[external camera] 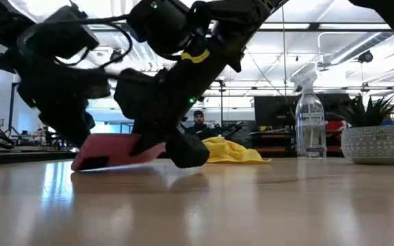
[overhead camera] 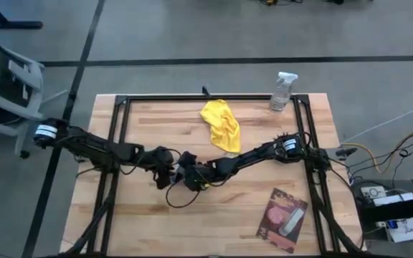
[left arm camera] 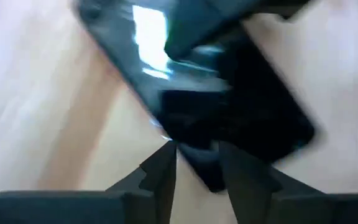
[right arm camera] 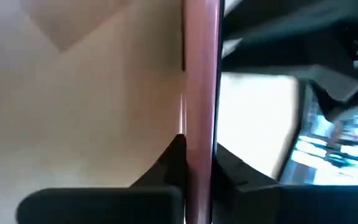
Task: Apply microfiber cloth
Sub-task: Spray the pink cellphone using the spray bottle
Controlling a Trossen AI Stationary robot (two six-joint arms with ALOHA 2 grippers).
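Dark arms hide a pink-edged flat slab (right arm camera: 201, 93), pinched by the right pincer.

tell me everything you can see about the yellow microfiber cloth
The microfiber cloth is bright yellow soft fabric, crumpled into wrinkled folds rather than spread flat. In the high view it lies on the wooden table near the far edge, left of the clear spray bottle, forming an elongated heap. Neither tool touches it; both arms meet nearer the table's middle. In the low view it sits as a low mound behind the arms.
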